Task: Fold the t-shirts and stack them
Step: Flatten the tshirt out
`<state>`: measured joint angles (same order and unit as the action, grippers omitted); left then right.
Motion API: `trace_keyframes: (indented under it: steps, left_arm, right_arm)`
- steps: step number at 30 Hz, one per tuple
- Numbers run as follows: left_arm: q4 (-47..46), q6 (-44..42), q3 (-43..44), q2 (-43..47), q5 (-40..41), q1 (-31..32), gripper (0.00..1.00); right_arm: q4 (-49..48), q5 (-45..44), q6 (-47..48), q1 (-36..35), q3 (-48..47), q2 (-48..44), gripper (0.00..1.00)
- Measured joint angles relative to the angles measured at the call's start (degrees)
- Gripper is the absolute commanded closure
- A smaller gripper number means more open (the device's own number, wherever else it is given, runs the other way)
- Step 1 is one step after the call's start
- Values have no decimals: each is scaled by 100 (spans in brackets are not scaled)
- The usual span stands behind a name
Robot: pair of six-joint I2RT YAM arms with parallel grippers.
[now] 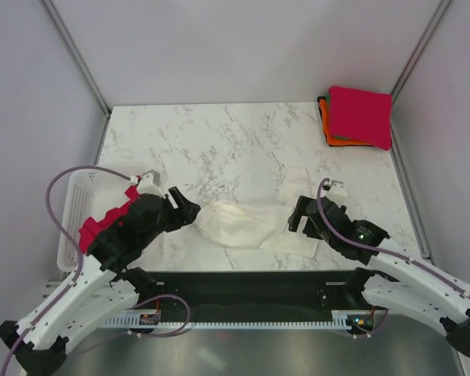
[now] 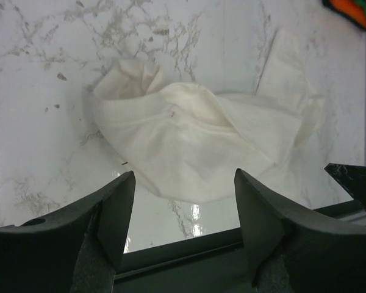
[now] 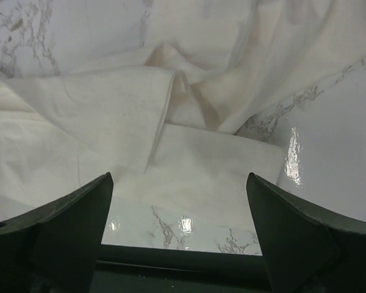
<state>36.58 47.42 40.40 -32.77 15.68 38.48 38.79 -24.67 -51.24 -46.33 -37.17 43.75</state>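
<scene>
A white t-shirt (image 1: 254, 222) lies crumpled on the marble table (image 1: 219, 141) near its front edge; no print shows. It lies across the middle of the left wrist view (image 2: 189, 146) and fills the right wrist view (image 3: 140, 122). My left gripper (image 1: 189, 213) is open and empty just left of the shirt's bunched end. My right gripper (image 1: 296, 216) is open and empty at the shirt's right side, over its flat part. A folded stack (image 1: 359, 117) sits at the back right, magenta-pink on top with orange and green edges below.
A white lattice basket (image 1: 77, 215) stands at the left edge, behind my left arm. The black front rail (image 1: 251, 282) runs along the table's near edge. Grey walls enclose the table.
</scene>
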Motion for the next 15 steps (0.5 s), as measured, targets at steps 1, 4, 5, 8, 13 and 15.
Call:
trace_keyframes:
  steps: [1,4,5,8,13,15]
  left_arm:
    - [-33,-9,2,-271,-120,0,30]
    - [-184,-57,90,-1462,-579,70,36]
    - [-262,-81,120,-1818,-719,127,37]
    - [-396,-195,404,-2861,-1010,551,38]
    - [-654,-619,1716,-4382,-1158,1613,40]
    - [-802,-798,2186,-4824,-1152,1919,43]
  right_arm:
    - [-66,98,0,0,0,223,2]
    - [-199,203,2,-4,0,562,2]
    - [-214,177,0,-4,0,542,2]
    - [-275,42,0,52,0,337,2]
    - [98,-348,-341,372,2,79,2]
    - [332,-590,-522,413,31,-315,2]
